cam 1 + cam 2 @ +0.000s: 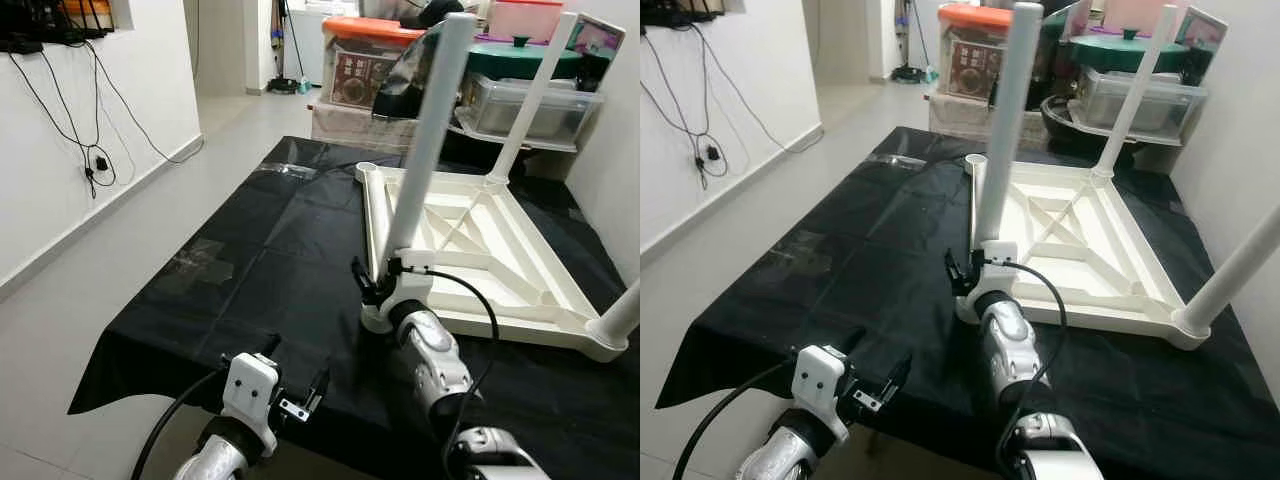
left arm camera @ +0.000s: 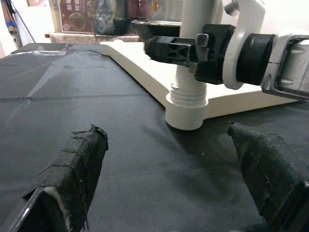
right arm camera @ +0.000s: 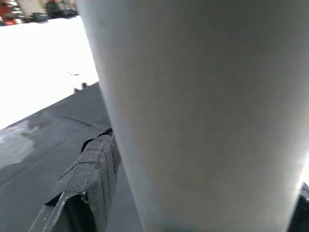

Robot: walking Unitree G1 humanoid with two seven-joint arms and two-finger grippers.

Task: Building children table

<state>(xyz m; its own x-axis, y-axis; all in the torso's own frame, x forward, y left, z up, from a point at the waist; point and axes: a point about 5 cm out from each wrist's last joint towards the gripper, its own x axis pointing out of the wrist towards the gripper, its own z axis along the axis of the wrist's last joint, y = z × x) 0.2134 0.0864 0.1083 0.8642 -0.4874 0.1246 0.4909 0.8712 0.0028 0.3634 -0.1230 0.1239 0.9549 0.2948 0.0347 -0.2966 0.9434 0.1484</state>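
The tabletop (image 1: 470, 250) lies upside down on a black sheet (image 1: 250, 260) spread over a work table, its ribbed underside up. Three legs stand up from its corners: a near leg (image 1: 425, 140) at the near left corner, a far leg (image 1: 530, 100) at the back, and a right leg (image 1: 622, 318) at the near right corner. The fourth corner, at the back left, shows an open socket (image 1: 366, 171).

The right gripper (image 1: 385, 275) is closed on the near leg low down, just above its threaded base and the corner socket; in the right wrist view the leg sits tight between the taped fingers (image 3: 89, 169). The right arm (image 1: 440, 370) reaches forward from the lower edge of the head views, with the wrist bent up to the leg and a black cable looping over it.

The left gripper (image 1: 295, 375) hovers low over the sheet, near the sheet's front edge and to the left of the tabletop, fingers spread wide and holding nothing. Its wrist camera looks between the two taped fingers (image 2: 72, 169) at the base of the near leg and the right gripper clamped there.

Behind the tabletop stand storage boxes (image 1: 365, 60) with coloured lids. Cables (image 1: 90, 150) hang down the white wall (image 1: 100, 120) on the left.
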